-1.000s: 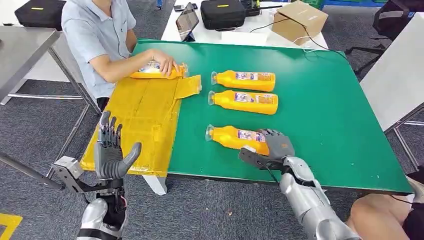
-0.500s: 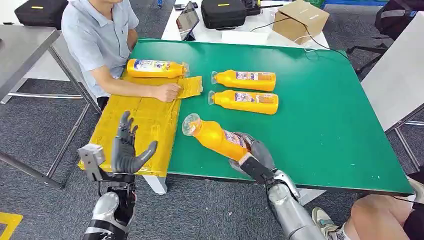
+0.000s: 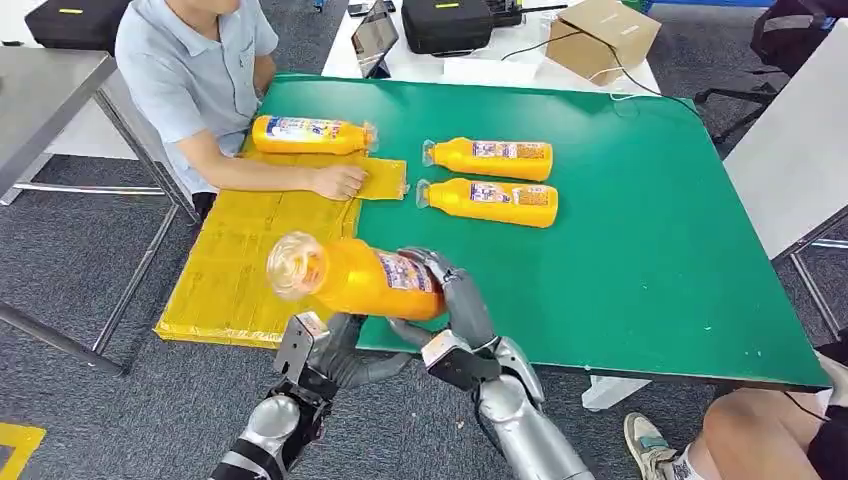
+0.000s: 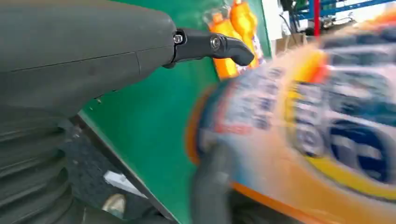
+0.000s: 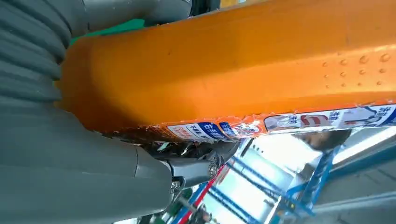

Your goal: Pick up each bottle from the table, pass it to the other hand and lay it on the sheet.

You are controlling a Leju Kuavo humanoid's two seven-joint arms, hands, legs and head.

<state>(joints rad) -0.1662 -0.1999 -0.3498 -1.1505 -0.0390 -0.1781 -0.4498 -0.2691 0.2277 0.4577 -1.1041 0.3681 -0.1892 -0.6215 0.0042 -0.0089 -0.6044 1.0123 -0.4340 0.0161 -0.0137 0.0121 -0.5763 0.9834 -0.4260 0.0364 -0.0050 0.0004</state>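
The right hand (image 3: 455,300) grips an orange plastic bottle (image 3: 352,277) at lower centre; the left hand (image 3: 345,352) beneath it, grasp unclear.

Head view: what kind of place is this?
Likely a lab or workshop set up for robot trials: a green-topped table on grey carpet, black equipment cases, a cardboard box, and a laptop behind.
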